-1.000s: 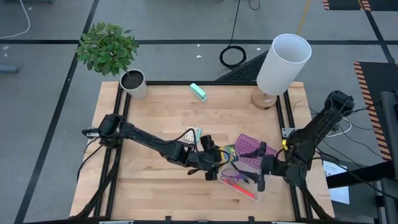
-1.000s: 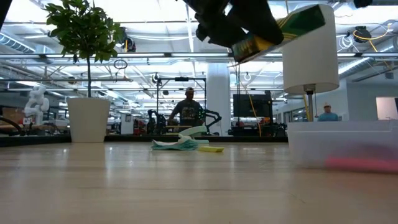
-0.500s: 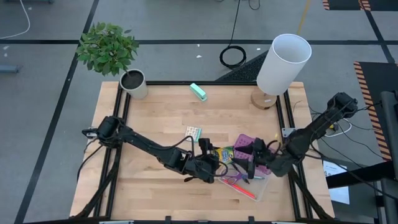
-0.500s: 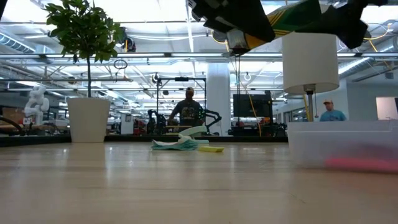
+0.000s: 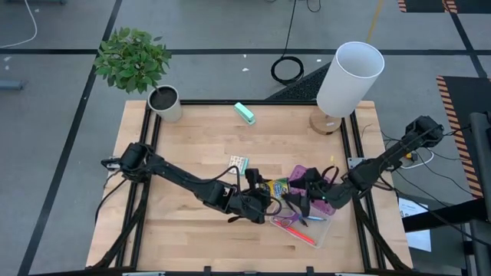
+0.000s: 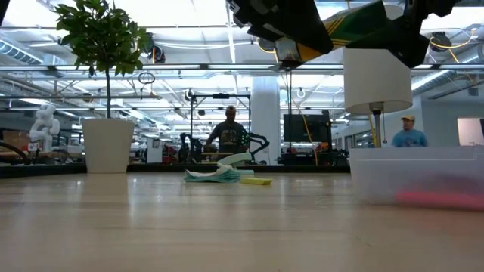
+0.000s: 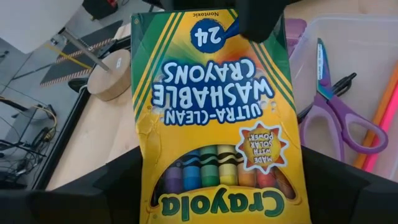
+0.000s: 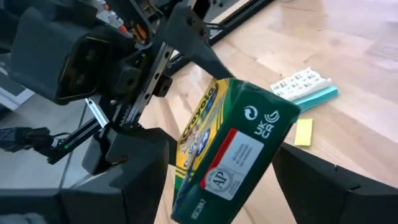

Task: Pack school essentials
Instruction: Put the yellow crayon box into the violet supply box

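The green-yellow crayon box (image 5: 278, 187) hangs in the air above the table's right half, beside a clear container (image 5: 321, 230). My left gripper (image 5: 268, 197) is shut on its logo end. My right gripper (image 5: 301, 197) is open at the box's other end (image 7: 205, 28), one finger (image 7: 261, 18) in front of the printed face and the other behind the green back (image 8: 249, 155). I cannot tell whether they touch it. Purple-handled scissors (image 7: 336, 115), an orange pencil (image 7: 387, 102) and a red pen (image 5: 298, 231) lie in the container. A small multicoloured card (image 5: 238, 163) and a yellow eraser (image 8: 303, 132) lie on the table. My left gripper pinches the crayon box by its two narrow long edges near the Crayola-logo end (image 7: 161, 186), one finger on each edge. The fingers come level from the table's left and lie along the box. The box is lifted clear of the table, tilted, its printed face toward my wrist camera.
A teal block (image 5: 244, 113) lies near the far edge. A white lamp (image 5: 349, 77) stands at the far right corner and a potted plant (image 5: 163, 102) at the far left. A purple item (image 5: 301, 176) lies beside the container.
My right gripper has come down and moved toward the table's left, up to the crayon box's free end, so its fingers now stand around that end. My left gripper has shifted slightly toward the near edge with the box still held, uncovering the card.
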{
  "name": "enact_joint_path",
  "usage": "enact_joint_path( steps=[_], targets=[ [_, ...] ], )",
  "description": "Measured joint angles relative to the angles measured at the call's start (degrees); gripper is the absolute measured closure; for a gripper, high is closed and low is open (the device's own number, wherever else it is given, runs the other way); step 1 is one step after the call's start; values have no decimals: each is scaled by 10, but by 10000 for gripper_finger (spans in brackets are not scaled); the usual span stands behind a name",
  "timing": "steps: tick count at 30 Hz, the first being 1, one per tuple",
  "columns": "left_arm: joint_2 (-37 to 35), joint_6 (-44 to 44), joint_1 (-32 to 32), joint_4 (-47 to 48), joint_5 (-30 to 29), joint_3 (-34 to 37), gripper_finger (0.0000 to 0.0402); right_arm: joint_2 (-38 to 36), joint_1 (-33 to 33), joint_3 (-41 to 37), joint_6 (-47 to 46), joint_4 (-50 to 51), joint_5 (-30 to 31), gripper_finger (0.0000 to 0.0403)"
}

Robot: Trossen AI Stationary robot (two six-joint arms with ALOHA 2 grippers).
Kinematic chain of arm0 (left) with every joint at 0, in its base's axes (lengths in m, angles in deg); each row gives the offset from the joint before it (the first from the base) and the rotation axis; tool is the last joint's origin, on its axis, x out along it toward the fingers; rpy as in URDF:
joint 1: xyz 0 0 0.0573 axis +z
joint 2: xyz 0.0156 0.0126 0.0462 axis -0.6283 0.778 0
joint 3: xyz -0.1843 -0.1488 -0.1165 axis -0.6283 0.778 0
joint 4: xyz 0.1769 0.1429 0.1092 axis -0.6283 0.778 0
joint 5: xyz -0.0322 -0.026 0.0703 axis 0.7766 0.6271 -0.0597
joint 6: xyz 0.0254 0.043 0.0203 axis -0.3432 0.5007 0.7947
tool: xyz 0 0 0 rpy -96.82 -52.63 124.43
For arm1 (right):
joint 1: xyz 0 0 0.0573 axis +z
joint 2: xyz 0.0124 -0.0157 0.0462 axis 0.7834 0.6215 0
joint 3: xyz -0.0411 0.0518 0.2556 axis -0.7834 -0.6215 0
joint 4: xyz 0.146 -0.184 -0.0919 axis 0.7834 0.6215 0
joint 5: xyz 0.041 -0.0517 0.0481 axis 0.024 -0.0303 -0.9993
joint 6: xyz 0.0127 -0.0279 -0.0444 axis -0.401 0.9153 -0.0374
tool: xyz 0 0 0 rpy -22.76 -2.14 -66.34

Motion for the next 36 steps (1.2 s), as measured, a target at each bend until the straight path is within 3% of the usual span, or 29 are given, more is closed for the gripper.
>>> enact_joint_path(
  steps=[3,11,16,29,36],
  targets=[
    [0,0,0,0,0,0,76,0,-10,0,2,0,-23,148],
    [0,17,0,1,-7,0,76,0,-12,0,10,0,-25,225],
    [0,32,-1,2,-17,0,76,0,-12,0,9,0,-23,254],
    [0,36,-6,1,-27,0,72,0,-12,0,13,-1,-24,261],
    [-1,25,-10,-2,-26,0,11,0,-12,0,17,0,-26,264]
  ],
)
